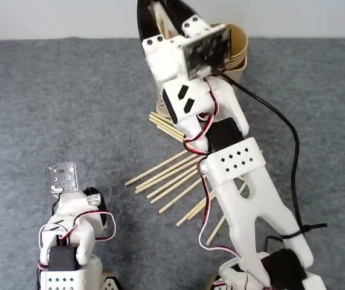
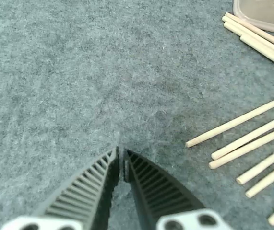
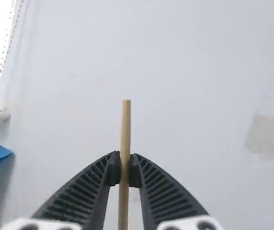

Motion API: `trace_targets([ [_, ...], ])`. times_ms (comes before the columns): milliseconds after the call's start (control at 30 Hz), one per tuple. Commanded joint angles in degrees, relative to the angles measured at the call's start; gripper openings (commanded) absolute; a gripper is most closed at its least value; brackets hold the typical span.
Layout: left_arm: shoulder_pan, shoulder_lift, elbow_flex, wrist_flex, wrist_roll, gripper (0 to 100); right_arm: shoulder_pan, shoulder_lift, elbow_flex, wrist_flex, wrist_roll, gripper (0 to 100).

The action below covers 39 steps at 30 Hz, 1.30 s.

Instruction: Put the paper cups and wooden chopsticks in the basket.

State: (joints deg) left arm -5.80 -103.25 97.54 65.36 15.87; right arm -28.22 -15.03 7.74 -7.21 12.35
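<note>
Aloft, right claw (image 3: 124, 165) clenched on one chopstick (image 3: 125, 124) — left claw (image 2: 121, 155) closed, low over the carpet (image 2: 79, 72)

My right gripper (image 1: 163, 15) hangs beside the stacked paper cups (image 1: 237, 48), wooden chopsticks (image 1: 166, 175) scattered on the grey carpet (image 1: 39, 90) beneath my outstretched arm (image 1: 245, 199).

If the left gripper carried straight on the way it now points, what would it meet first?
Most likely the grey mat ahead of the left gripper; the loose chopsticks lie to one side of that line. Its height above the mat is unclear.
</note>
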Motion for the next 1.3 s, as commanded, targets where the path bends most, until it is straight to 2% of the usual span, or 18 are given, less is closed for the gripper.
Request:
trace_targets([
  [0,-0.09,-0.79,-1.1,0.18,-0.26,1,1.01,2.68,-3.08,-8.84,6.95,0.8],
  [367,-0.09,-0.79,-1.1,0.18,-0.26,1,3.91,17.71,-2.9,-24.57,10.2,0.8],
  [600,-0.09,-0.79,-1.1,0.18,-0.26,1,4.79,20.44,-1.76,-21.41,10.02,1.3],
  [733,-0.09,-0.79,-1.1,0.18,-0.26,1,5.05,19.65,-1.58,-18.33,9.58,10.9],
  [833,-0.09,-0.79,-1.1,0.18,-0.26,1,5.05,17.8,-1.58,-13.67,5.01,14.7],
  [1000,-0.09,-0.79,-1.1,0.18,-0.26,1,5.05,11.56,-1.58,-0.92,0.26,10.2],
  [1167,-0.09,-0.79,-1.1,0.18,-0.26,1,5.05,4.09,-1.58,19.38,-5.71,9.1],
  [1267,-0.09,-0.79,-1.1,0.18,-0.26,1,4.62,0.4,-1.58,32.48,-6.59,9.1],
])
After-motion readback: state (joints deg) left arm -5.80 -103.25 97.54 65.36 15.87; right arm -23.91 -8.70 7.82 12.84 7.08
